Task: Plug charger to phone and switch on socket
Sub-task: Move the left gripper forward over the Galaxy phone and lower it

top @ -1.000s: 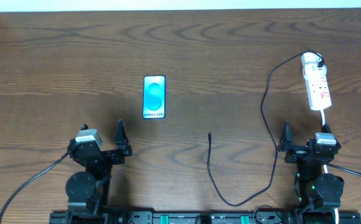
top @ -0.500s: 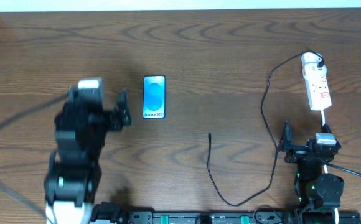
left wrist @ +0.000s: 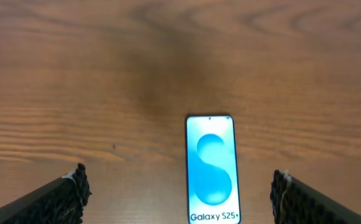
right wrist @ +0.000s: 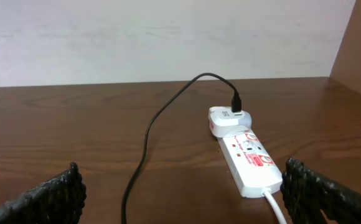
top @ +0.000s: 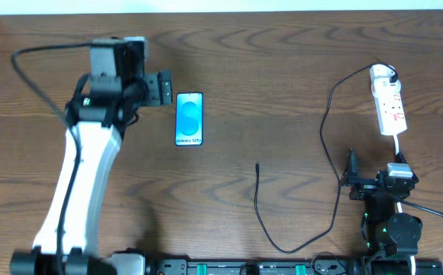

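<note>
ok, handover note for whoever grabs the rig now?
Left gripper: open, empty, hovering over the phone, which lies flat, screen up.
Right gripper: open, empty, low at the table's near edge, facing the socket.
Charger: one end in the white adapter on the socket; its free plug tip lies mid-table, apart from the phone.
Done: nothing gripped or plugged yet.
Left: plug tip into phone, switch socket on; switch state unreadable.
</note>
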{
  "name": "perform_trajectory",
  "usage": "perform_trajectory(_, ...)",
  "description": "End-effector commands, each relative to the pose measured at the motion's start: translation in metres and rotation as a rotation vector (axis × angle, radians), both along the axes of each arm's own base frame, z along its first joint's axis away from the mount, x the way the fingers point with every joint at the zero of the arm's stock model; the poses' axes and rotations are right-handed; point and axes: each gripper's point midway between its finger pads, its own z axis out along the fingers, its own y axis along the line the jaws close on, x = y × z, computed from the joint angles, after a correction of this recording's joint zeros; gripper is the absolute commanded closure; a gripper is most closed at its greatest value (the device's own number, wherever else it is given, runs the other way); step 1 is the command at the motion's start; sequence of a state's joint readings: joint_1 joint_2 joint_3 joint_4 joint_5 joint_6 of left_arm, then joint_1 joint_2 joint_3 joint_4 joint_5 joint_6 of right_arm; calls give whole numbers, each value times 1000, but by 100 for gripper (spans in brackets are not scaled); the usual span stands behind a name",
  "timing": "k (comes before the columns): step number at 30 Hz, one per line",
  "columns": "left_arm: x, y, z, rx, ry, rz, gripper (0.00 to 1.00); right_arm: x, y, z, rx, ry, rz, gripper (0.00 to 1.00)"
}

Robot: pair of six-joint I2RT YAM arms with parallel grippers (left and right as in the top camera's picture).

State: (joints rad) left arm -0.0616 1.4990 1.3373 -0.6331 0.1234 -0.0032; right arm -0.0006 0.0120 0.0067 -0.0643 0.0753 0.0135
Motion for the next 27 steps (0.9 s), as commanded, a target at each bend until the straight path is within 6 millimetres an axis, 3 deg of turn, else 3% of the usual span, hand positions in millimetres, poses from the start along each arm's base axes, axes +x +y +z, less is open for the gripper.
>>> perform_trajectory(1,10,-2,-11,-22,44,9,6,0,2,0,-11,-2,9,1)
perform_trajectory(11,11,-13,-80,-24,240,7,6,0,2,0,-11,-2,9,1)
perform_trajectory(17,10,-19,-94,-20,274,-7,7,0,2,0,-11,-1,9,1)
perform_trajectory(18,10,-19,-94,-20,274,-7,9,0,2,0,-11,-2,9,1)
perform_trajectory(19,10,-19,-94,-20,273,-7,30,0,2,0,-11,-2,9,1)
perform_trajectory(20,11,-19,-94,-20,271,-7,40,0,2,0,-11,-1,9,1)
perform_trajectory(21,12,-20,-93,-22,267,-8,42,0,2,0,-11,-1,9,1)
perform_trajectory(23,12,-20,-93,-24,267,-8,2,0,2,0,-11,-2,9,1)
perform_trajectory(27,9,-16,-94,-22,284,28,2,0,2,0,-11,-1,9,1)
